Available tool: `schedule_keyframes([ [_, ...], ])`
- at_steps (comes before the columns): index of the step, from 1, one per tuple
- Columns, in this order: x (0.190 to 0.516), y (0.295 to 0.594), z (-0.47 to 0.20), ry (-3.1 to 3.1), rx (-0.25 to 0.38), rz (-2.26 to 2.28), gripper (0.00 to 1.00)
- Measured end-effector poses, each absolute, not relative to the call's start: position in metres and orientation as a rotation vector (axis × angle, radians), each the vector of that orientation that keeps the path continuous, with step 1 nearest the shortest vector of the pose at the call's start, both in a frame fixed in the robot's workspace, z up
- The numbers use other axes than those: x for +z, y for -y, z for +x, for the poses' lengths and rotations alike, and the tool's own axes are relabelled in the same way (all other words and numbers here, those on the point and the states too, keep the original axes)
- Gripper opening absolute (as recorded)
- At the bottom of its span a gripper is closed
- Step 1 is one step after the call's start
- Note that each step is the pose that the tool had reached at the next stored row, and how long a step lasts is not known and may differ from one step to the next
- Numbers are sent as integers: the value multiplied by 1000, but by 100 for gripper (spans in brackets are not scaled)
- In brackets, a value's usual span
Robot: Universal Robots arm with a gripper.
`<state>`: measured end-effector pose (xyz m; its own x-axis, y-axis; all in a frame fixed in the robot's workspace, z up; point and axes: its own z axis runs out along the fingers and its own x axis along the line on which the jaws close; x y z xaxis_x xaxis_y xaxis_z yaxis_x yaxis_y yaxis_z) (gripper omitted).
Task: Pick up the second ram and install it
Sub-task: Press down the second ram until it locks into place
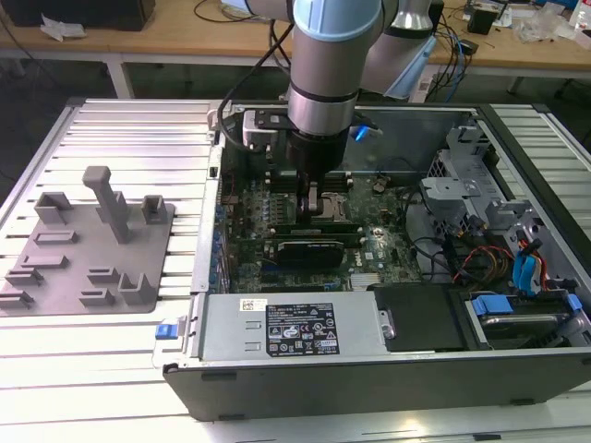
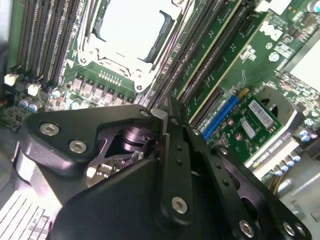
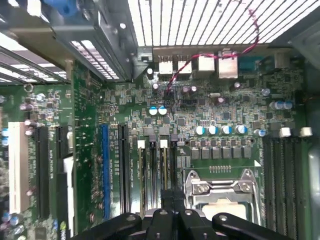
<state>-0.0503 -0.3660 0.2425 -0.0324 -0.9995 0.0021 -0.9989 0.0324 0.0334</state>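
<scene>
My gripper point(image 1: 313, 207) reaches down into the open computer case point(image 1: 517, 369) and onto the motherboard point(image 3: 220, 107), at the memory slots beside the bare processor socket point(image 2: 131, 31). In the second wrist view its fingertips point(image 2: 161, 118) are pressed together with no gap. The second ram point(image 2: 216, 59), a long green stick, stands on edge in a slot that runs straight to the fingertips. Another green stick point(image 2: 239, 64) sits in a slot beside it. In the first wrist view the gripper point(image 3: 171, 201) sits right over the slots with white latches point(image 3: 141, 144). I cannot tell whether the tips touch the stick.
A black expansion card point(image 1: 312, 249) lies just in front of the gripper. The drive cage and cables point(image 1: 480, 221) fill the case on the exterior view's right. A grey holder tray point(image 1: 88, 245) rests on the slatted table at the exterior view's left.
</scene>
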Motion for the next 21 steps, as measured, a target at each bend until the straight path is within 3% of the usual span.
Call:
schedule_keyframes([
  [4, 256, 366, -50, 2239, -35, 2168, 8],
  [21, 259, 366, -22, 2239, -35, 2168, 8],
])
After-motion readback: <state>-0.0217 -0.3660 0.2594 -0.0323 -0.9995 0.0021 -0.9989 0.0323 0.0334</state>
